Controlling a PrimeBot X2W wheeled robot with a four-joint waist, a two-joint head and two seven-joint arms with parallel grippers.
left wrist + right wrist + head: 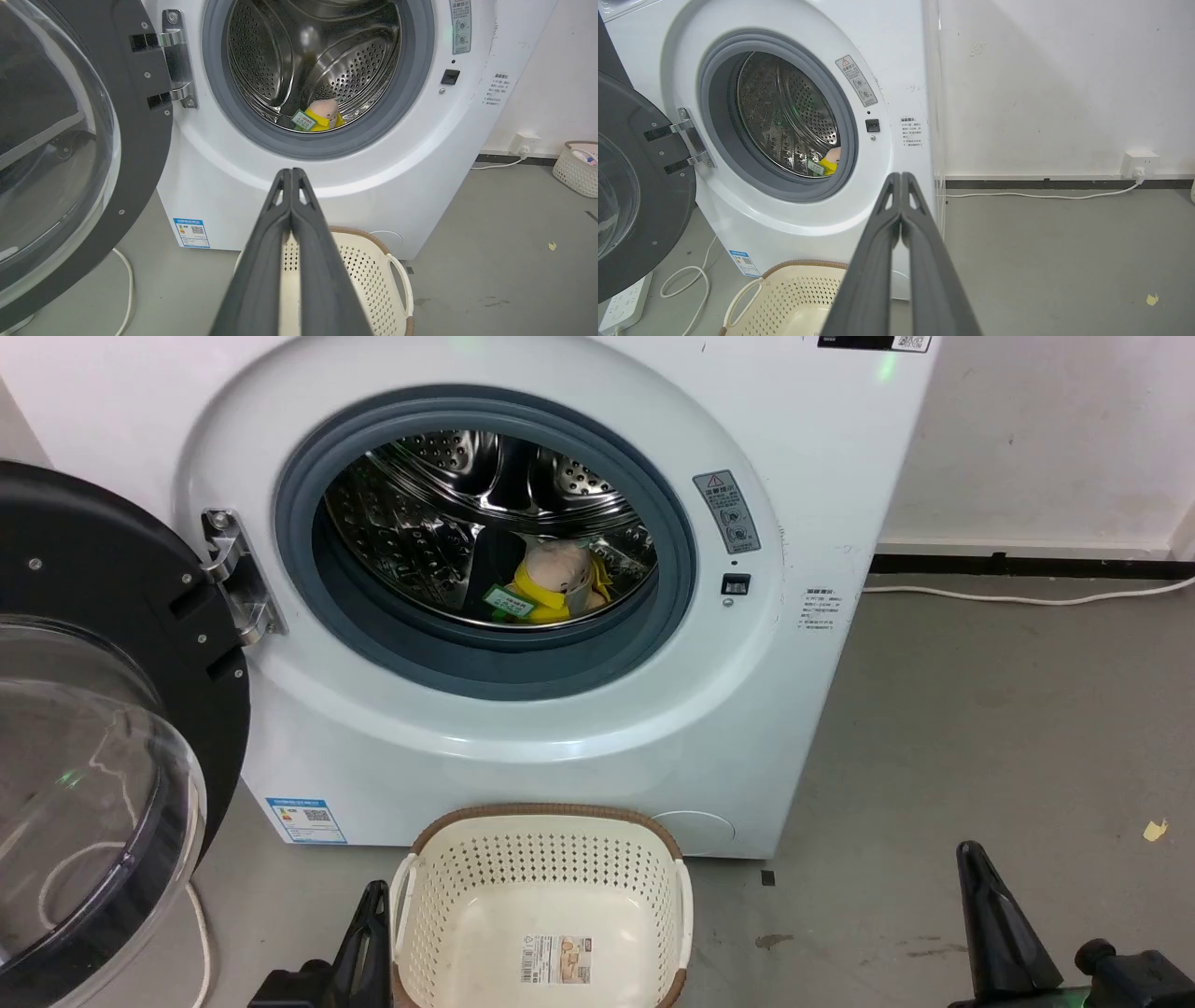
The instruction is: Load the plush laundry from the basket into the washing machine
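Already the plush laundry (pixel 551 581) lies low in the steel drum (pixel 420 513) of the washing machine (pixel 822 476), with the basket (pixel 544 814) on the floor just in front. It looks soft, light and squashy, probably best pinched at the round head or yellow collar. The left gripper (pixel 291 176) and right gripper (pixel 901 179) each have their fingers pressed together, holding nothing.

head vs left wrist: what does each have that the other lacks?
Head adds: the label sticker inside the basket, and the right gripper. Left wrist adds: a second basket by the wall and a wall socket. Both: plush laundry lying in the washing machine drum, door open, left gripper.
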